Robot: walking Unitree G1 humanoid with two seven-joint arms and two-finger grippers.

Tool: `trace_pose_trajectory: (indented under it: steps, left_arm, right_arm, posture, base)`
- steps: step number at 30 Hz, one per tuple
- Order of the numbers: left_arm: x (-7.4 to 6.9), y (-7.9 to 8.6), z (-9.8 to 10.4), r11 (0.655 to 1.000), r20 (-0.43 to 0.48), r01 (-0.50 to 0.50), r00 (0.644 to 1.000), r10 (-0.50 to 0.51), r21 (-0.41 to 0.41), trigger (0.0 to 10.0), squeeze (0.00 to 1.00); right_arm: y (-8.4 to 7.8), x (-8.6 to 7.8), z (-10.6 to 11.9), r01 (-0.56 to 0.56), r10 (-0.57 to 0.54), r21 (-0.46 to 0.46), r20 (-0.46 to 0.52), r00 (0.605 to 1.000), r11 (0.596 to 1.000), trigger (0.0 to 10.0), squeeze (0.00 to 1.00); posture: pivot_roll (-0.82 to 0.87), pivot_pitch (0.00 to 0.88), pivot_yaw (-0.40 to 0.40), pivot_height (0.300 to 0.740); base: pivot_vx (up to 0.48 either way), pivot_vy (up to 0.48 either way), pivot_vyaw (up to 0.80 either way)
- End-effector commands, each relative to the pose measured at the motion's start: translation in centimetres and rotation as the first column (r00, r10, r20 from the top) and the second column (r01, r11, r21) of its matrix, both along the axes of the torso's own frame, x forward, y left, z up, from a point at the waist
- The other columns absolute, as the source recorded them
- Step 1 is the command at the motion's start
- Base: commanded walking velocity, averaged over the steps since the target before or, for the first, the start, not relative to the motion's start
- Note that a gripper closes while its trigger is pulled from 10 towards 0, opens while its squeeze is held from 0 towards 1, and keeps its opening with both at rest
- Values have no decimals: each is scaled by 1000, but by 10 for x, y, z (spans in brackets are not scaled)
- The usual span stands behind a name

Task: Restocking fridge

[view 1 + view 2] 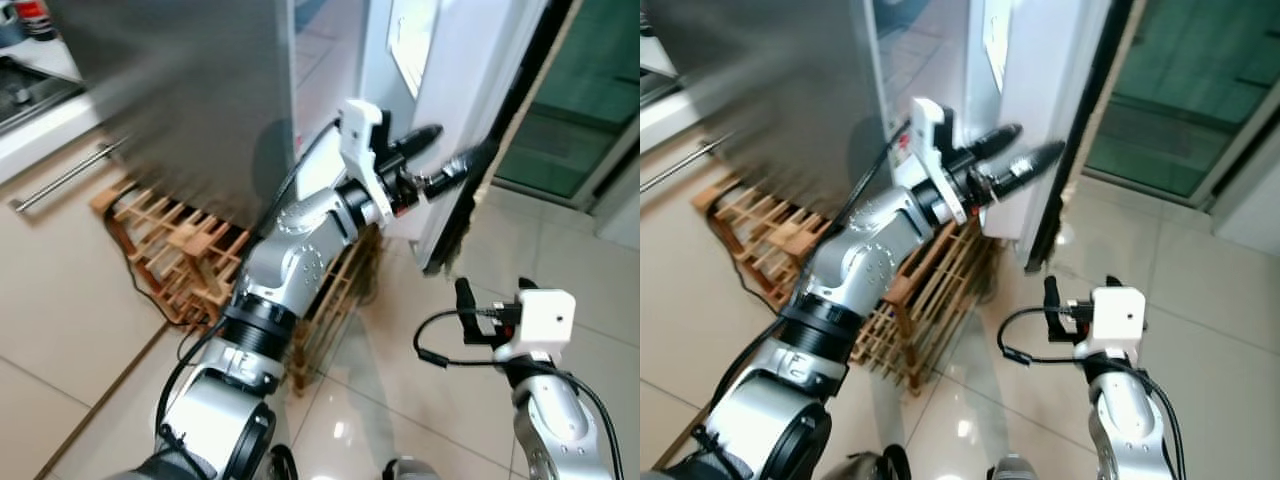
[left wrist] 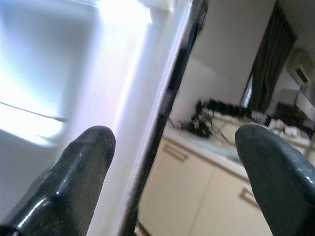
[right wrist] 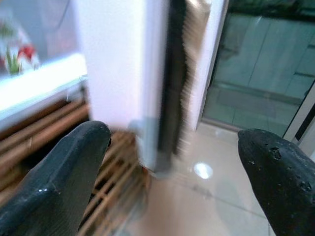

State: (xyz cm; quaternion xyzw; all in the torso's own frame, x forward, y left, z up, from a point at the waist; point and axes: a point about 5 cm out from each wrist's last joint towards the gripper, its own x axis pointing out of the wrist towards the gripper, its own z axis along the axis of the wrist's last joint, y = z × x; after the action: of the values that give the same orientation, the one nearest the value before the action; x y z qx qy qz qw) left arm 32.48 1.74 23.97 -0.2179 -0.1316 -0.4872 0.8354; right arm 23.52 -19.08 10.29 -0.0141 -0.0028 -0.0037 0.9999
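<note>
Left eye view, item by item as I see it from my station. Fridge body [image 1: 190, 90]: tall slab of brushed grey steel, smeared by blur. Fridge door [image 1: 450, 110]: swung open, smooth white inner lining, dark rubbery seal running down its free edge. Left gripper [image 1: 440, 160]: raised on the silver, jointed left arm, its two tapered black fingers spread apart with the door's edge between them; I cannot tell whether either finger actually presses on it.

In the left wrist view the fingers [image 2: 83, 167] read as matte black, rounded at the tips, one against the bright white lining, the other against a blurred background of cream cabinets [image 2: 197, 196] with bar handles.

Right gripper [image 1: 1052, 300]: held low over the floor, below the door's bottom corner and apart from it, carrying nothing. In the right wrist view its fingertips [image 3: 69, 167] stand wide apart, framing the door's lower edge [image 3: 162, 98].

Wooden rack [image 1: 190, 250]: pale slatted lattice, low on the floor beside the fridge's foot, a dark cable trailing past it. Floor [image 1: 420, 400]: glossy beige tiles with light reflections. Cream drawer front [image 1: 60, 180] with a slim metal bar handle, to my left. Green-tinted glass door [image 1: 1180, 90] in a pale frame, to the right.
</note>
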Motion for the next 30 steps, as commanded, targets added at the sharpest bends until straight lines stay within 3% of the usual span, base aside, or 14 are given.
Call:
trace_pose_trajectory:
  steps: [1,2,3,7,8,9,10,13,16,19,20,24,25,30]
  left_arm:
    - [5,36,-16,992,-62,-125,990,126,17,10000,0]
    - [5,54,-20,983,-72,-179,981,180,28,10000,0]
    - [5,54,-20,983,-72,-179,981,180,28,10000,0]
    - [-8,117,-35,944,-66,-321,943,326,74,10000,0]
    - [-8,117,-35,944,-66,-321,943,326,74,10000,0]
    - [-24,148,-39,928,-52,-358,930,365,105,10000,0]
    - [-30,161,-42,916,-46,-382,920,390,124,10000,0]
    - [-36,179,-47,888,-50,-432,895,444,155,10000,0]
    - [-45,210,-59,813,-98,-554,812,575,180,10000,0]
    - [-47,216,-76,670,-112,-696,668,736,258,10000,0]
    - [-47,210,-82,601,-131,-746,591,796,286,10000,0]
    - [-49,200,-88,565,-142,-757,552,822,328,10000,0]
    - [-50,194,-90,534,-112,-764,533,839,361,10000,0]
    - [-51,166,-80,480,-1,-792,518,855,376,10000,0]
  right_arm:
    - [-2,7,3,19,-19,47,4,1000,999,10000,0]
    - [-2,11,7,25,-26,65,20,999,998,10000,0]
    - [-2,11,7,25,-26,65,20,999,998,10000,0]
    - [-3,28,14,7,-10,81,35,999,997,10000,0]
    - [-3,28,14,7,-10,81,35,999,997,10000,0]
    - [4,38,15,-48,46,67,32,998,997,10000,0]
    - [7,42,15,-69,67,63,31,997,996,10000,0]
    - [10,47,15,-88,87,65,29,996,994,10000,0]
    - [15,56,16,-117,115,90,23,993,989,10000,0]
    - [20,62,14,-142,141,126,16,990,982,10000,0]
    - [26,63,13,-171,171,151,10,985,974,10000,0]
    - [31,63,12,-198,198,168,14,980,966,10000,0]
    - [35,63,11,-218,219,188,15,976,958,10000,0]
    - [49,61,4,-262,275,304,-2,961,916,10000,0]
  posture:
    - [-199,58,66,740]
    - [-199,58,66,740]
    - [-199,58,66,740]
    - [-126,43,40,740]
    - [-126,43,40,740]
    - [-88,32,25,740]
    - [-70,26,17,740]
    - [-58,22,11,740]
    - [-27,16,-3,740]
    - [-13,14,-6,740]
    - [-13,12,-5,740]
    - [-17,10,1,740]
    - [-24,0,11,740]
    - [-36,0,22,740]
  base:
    - [0,0,0]
    - [0,0,0]
    - [0,0,0]
    - [0,0,0]
    - [0,0,0]
    - [0,0,656]
    - [0,0,631]
    - [0,0,631]
    - [0,0,615]
    - [0,0,608]
    - [0,0,600]
    - [0,0,598]
    - [0,0,594]
    - [0,0,561]
